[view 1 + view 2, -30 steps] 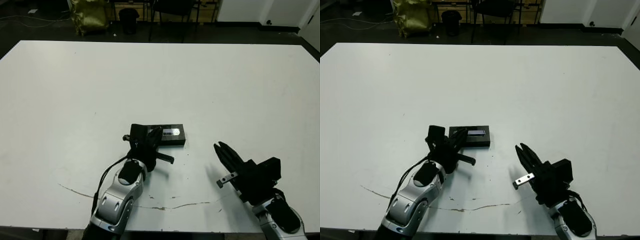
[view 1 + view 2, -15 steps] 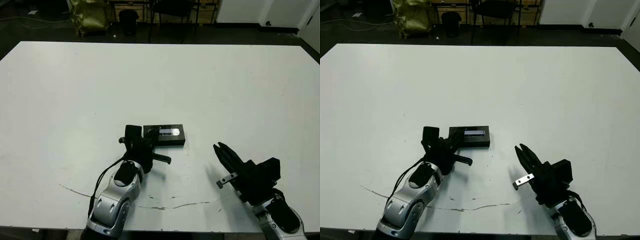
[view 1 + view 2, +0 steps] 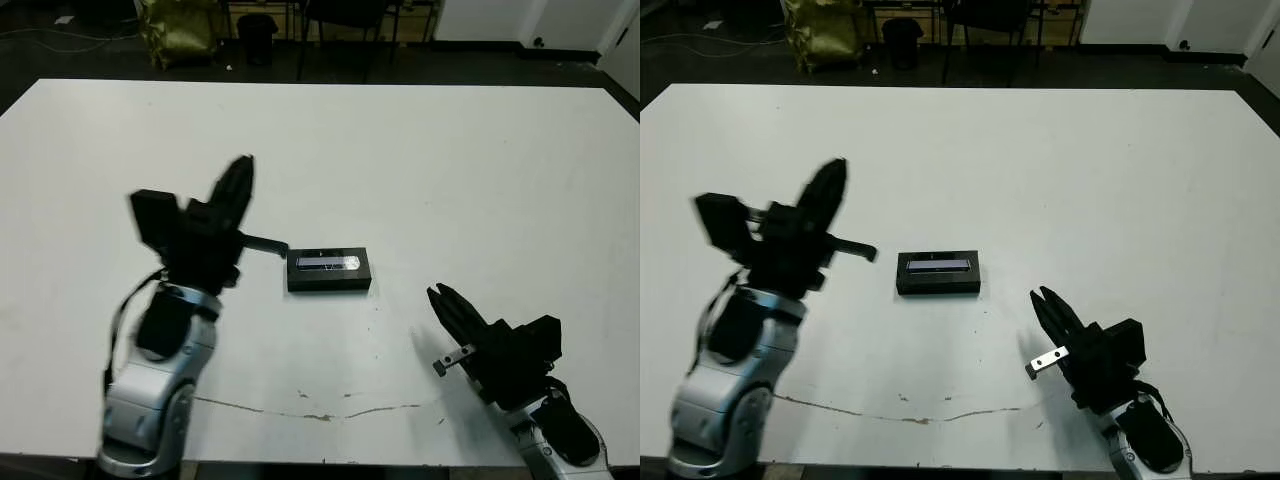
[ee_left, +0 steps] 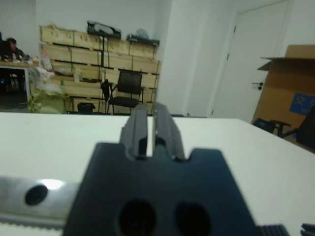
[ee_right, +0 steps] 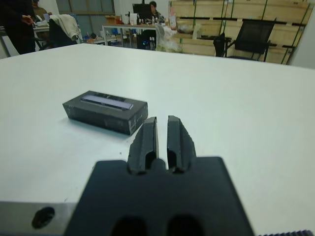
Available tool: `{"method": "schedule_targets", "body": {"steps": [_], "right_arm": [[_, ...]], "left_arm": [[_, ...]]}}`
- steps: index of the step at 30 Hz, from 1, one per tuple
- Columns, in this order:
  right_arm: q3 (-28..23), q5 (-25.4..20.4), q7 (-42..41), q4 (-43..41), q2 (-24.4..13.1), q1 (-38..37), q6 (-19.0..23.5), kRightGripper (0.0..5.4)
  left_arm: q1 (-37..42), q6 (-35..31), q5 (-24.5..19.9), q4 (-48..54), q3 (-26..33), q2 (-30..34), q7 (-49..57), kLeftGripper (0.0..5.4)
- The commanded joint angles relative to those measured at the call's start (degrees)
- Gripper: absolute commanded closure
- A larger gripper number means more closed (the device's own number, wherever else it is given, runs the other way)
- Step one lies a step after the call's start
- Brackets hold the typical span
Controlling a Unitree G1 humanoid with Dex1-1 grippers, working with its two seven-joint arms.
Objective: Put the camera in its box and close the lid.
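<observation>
A closed black box [image 3: 329, 270], its lid [image 3: 328, 263] on top showing a pale strip, lies mid-worktop [image 3: 420, 170]. The left hand [image 3: 237, 187] is raised well clear beside it, fingers together. The right hand [image 3: 448, 303] rests nearer the front edge, fingers together. The box lies between the hands.

The silver left arm is raised above the white table, its black two-fingered left gripper [image 3: 237, 186] pointing up and forward, fingers together. The black two-fingered right gripper [image 3: 448, 303] hangs low, fingers pressed together.
</observation>
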State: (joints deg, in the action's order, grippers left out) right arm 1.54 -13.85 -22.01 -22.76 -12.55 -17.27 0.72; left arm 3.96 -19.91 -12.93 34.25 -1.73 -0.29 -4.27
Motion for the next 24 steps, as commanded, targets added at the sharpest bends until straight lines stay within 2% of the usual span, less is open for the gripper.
{"method": "schedule_targets", "body": {"steps": [1,6,9,11,15,18,21,24], "right_arm": [[-1.9,0.0,1.8,-1.5,0.1,1.3,0.2,5.40],[-5.5,-1.6,7.2,-2.8,4.1,4.7,-1.8,5.40],[-6.7,0.0,13.3,-5.8,6.3,7.0,1.5,5.40],[-7.2,0.2,15.0,-6.8,6.2,8.9,2.9,5.40],[-7.3,1.5,13.7,-4.3,4.8,12.2,-0.1,5.40],[-5.7,2.9,11.7,-2.4,4.1,12.2,-1.7,5.40],[-4.7,3.4,10.4,0.0,4.3,11.7,-3.5,5.40],[-4.2,3.7,10.0,0.6,4.4,10.9,-3.5,5.40]], "left_arm": [[-2.9,0.5,-1.7,-1.4,1.6,0.8,-1.2,5.39],[-5.7,1.9,-5.8,-4.2,4.8,-0.2,-1.9,5.39],[-6.3,3.0,-7.6,-6.7,7.1,0.0,-2.1,5.39],[-6.5,4.0,-7.9,-8.9,8.3,0.3,-2.1,5.39],[-7.3,5.1,-10.0,-12.2,10.4,-0.6,-2.1,5.39],[-8.3,7.0,-12.7,-13.9,11.7,-1.8,-3.0,5.39],[-9.2,7.4,-13.4,-13.6,11.6,-2.7,-2.4,5.39],[-9.7,6.6,-13.9,-12.7,11.2,-2.9,-1.7,5.39]]}}
